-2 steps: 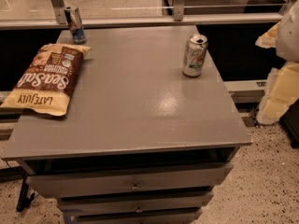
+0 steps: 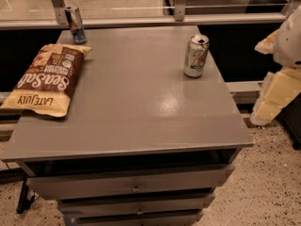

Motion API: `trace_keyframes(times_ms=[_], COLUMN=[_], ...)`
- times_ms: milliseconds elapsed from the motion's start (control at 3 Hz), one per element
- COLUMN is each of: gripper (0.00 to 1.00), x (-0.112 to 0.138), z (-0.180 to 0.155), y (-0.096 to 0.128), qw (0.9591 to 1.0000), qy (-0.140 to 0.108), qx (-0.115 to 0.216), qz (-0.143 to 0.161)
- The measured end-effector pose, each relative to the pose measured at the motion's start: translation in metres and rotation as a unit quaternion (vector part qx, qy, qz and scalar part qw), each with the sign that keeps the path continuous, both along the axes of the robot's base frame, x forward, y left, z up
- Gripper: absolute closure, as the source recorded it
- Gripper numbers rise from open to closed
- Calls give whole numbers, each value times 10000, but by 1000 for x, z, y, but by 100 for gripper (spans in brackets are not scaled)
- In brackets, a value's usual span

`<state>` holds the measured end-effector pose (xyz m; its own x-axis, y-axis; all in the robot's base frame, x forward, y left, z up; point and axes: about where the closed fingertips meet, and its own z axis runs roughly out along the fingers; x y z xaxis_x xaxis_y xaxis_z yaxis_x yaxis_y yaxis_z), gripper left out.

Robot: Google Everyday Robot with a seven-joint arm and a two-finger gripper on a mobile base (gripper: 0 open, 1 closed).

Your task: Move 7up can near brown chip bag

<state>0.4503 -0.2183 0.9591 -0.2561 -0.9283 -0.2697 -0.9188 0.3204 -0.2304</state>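
The 7up can [image 2: 196,56] stands upright on the grey counter [image 2: 141,112], close to the right edge and in the far half of the top. Its long axis is vertical, the silver top faces up, and the side with the green markings is turned toward the camera. Nothing touches it.

The brown chip bag [image 2: 44,81] lies flat on the left side of the counter, well apart from the can, with bare grey surface between them. Its long axis runs from the far side toward the near side, slanting a little to the left as it comes nearer. The white "Sea Salt" lettering reads upside down from this view. The yellow-tan end is the nearer one, and its outer corner hangs past the counter's left edge. A slimmer blue-and-silver can [image 2: 75,24] stands upright at the far left corner, just beyond the far end of the bag.

The pincer [image 2: 273,100] shows as a pale cream shape at the right edge of the view, out past the right side of the counter and lower than the can. It is released, and it holds nothing that can be seen.

Below the top, the front of the counter carries drawers [image 2: 131,185].
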Motion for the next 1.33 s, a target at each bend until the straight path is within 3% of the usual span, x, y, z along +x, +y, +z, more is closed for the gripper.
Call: trace_keyframes(times_ms=[333, 667, 1000, 1333], gripper=[0, 0, 0, 0], x=[34, 83, 123, 156], z=[-38, -55, -60, -68], y=[6, 15, 25, 37], qw=[9983, 9909, 9770, 9553], qy=[-85, -488, -906, -1139], qx=[542, 1197, 1865, 2653], qz=[-208, -363, -496, -638])
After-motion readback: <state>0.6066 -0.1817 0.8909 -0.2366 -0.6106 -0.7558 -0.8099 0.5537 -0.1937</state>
